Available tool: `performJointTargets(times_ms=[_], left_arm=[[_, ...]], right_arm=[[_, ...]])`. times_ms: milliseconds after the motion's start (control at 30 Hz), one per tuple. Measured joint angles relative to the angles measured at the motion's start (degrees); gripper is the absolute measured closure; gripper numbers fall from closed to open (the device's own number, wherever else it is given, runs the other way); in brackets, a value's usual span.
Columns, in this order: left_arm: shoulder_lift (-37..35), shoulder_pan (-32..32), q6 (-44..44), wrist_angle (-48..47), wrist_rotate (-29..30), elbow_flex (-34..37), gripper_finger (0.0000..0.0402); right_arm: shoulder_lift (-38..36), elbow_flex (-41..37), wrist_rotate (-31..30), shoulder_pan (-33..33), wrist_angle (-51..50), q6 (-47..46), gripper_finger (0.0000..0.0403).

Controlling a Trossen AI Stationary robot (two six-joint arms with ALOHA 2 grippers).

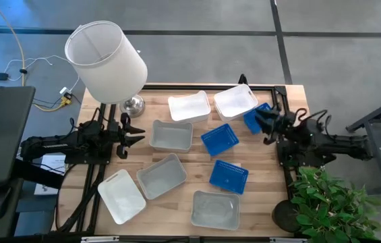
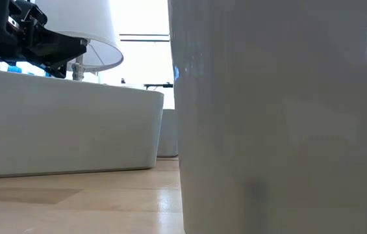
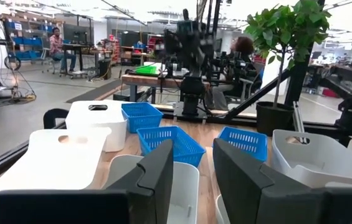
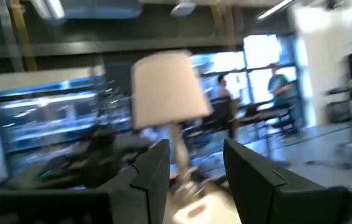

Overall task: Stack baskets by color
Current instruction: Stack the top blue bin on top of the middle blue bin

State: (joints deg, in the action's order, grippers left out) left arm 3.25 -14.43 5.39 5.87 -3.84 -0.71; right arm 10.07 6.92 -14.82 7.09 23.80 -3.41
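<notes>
Seen from above, nine shallow plastic baskets lie scattered singly across the wooden table [image 1: 271,172], none stacked yet. Three blue baskets [image 1: 220,139] sit right of centre, white baskets [image 1: 189,106] mostly at the upper middle, and pale grey baskets [image 1: 172,135] toward the centre and bottom. The left gripper [image 1: 140,129], at centre left, is parted and empty. The right gripper [image 1: 258,121], at upper right, hovers by one blue basket [image 1: 255,116], fingers apart; whether it grips anything cannot be told. The likely risks are snagging a neighbouring basket or knocking the tall white lampshade [image 1: 106,59] at upper left.
</notes>
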Motion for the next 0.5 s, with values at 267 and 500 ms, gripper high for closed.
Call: performJointTargets(times_ms=[267,500], left_arm=[[0.0,0.0,0.4,0.0,0.0,0.0,0.0300],[0.0,0.0,0.4,0.0,0.0,0.0,0.0300]], right_arm=[[9.5,14.6,-7.2,1.3,-12.7,3.9,0.0257],[18.6,24.5,-13.1,1.3,-26.3,2.5,0.0199]])
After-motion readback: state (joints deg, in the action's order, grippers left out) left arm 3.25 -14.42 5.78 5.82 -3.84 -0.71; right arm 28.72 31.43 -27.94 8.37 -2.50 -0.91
